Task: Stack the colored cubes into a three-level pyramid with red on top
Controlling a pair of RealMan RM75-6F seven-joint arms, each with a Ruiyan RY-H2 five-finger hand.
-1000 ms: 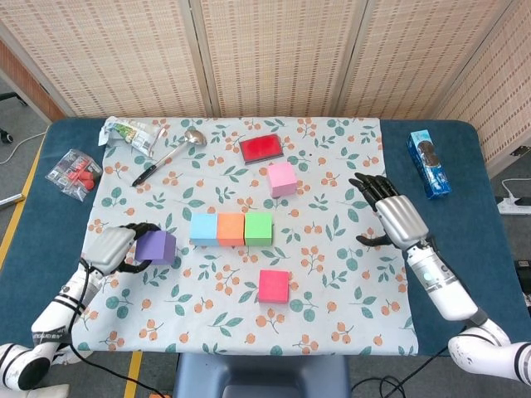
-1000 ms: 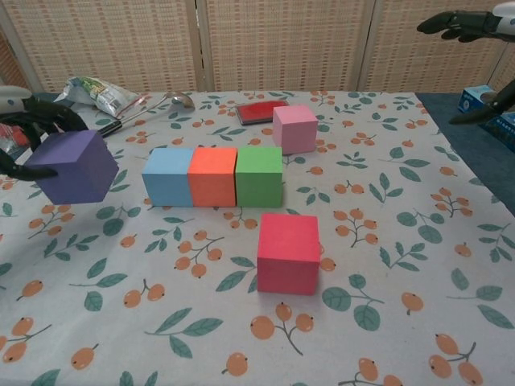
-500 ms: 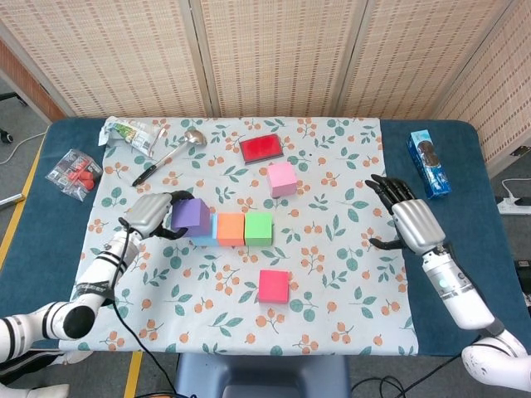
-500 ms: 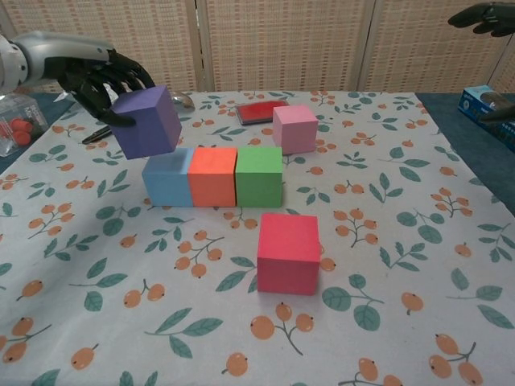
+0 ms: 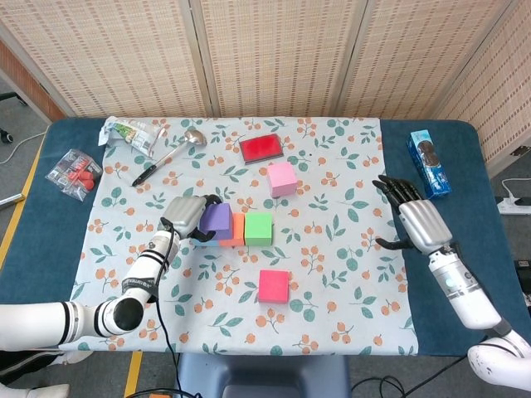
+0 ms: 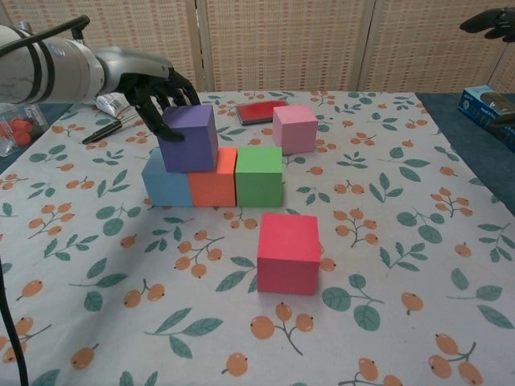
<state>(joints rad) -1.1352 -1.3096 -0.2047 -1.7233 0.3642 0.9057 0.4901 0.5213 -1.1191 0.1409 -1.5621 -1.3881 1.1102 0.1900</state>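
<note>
Floral cloth [image 5: 332, 249]: left robot hand [image 6: 153, 84] grips purple cube [image 6: 190, 138].

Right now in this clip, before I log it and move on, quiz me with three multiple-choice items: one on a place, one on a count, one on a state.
1. Where does the purple cube sit?
A. On the cloth beside the ladle
B. On top of the bottom row, over the blue cube and orange cube
C. On the green cube

2. How many cubes form the bottom row?
A. Two
B. Three
C. Four

3. What is the left hand doing?
A. Gripping the purple cube
B. Resting flat on the table
C. Holding the red cube

Answers: 1 B, the chest view shows it over the seam between blue and orange. 2 B, blue, orange and green stand side by side. 3 A, its fingers wrap the purple cube's top and side, while the right hand holds nothing.
</note>
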